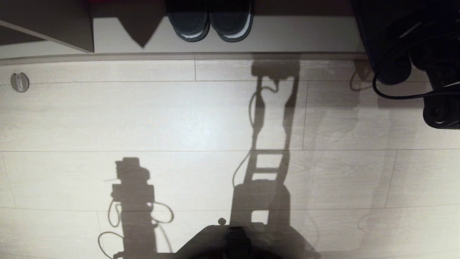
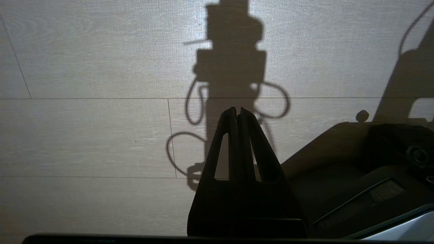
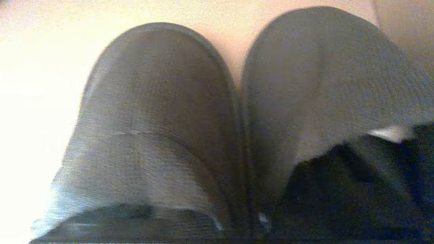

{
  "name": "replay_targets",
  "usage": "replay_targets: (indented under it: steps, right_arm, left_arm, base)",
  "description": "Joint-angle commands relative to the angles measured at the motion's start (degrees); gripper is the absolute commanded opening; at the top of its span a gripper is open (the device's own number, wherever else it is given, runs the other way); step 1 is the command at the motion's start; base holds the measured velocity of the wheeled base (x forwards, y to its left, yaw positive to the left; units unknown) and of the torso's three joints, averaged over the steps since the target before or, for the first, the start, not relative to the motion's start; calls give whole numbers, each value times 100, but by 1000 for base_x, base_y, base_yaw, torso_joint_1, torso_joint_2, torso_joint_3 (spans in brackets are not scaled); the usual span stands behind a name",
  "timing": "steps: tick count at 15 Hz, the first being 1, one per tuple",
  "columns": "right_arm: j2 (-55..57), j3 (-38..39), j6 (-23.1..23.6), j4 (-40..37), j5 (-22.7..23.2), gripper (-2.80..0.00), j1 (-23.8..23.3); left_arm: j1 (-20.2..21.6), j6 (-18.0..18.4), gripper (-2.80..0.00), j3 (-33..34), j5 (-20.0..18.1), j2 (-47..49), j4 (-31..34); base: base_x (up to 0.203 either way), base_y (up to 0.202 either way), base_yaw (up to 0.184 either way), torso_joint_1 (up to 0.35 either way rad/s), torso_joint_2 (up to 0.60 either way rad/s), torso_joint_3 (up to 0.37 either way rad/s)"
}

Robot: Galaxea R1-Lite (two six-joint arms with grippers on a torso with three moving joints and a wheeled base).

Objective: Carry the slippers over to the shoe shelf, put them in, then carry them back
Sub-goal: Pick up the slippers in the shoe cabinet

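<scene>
Two slippers [image 3: 234, 112], grey-blue fabric, lie side by side touching, filling the right wrist view on a pale surface; shelf or floor, can't tell. They look light, soft and floppy, so pinch both inner walls together at the open backs. Right end effector: open, closing. Left end effector [image 2: 237, 110] closed, empty, above the floor [image 2: 84, 135].

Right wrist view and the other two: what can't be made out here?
- Right tool: hidden in the right wrist view behind the grey slippers filling it; open, closing.
- Darker pair: toes cut off by the head view's top edge.
- Right arm: a dark mass at the head view's edge.
</scene>
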State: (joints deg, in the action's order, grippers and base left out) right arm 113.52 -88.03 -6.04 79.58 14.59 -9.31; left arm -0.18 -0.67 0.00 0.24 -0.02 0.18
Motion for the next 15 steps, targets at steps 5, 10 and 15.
replay_targets:
  steps: [5,10,15]
  right_arm:
    - [-49,-13,-2,32,35,-280,0]
    - [-508,811,15,-79,34,-280,-7]
    - [-1877,3404,54,-595,31,-280,-2]
  left_arm:
    - [1,-3,-280,9,2,2,-1]
    - [1,-12,-280,9,2,-5,-1]
    - [1,-12,-280,9,2,2,-1]
  base:
    - [0,0,0,0,0,0]
    - [0,0,0,0,0,0]
    - [0,0,0,0,0,0]
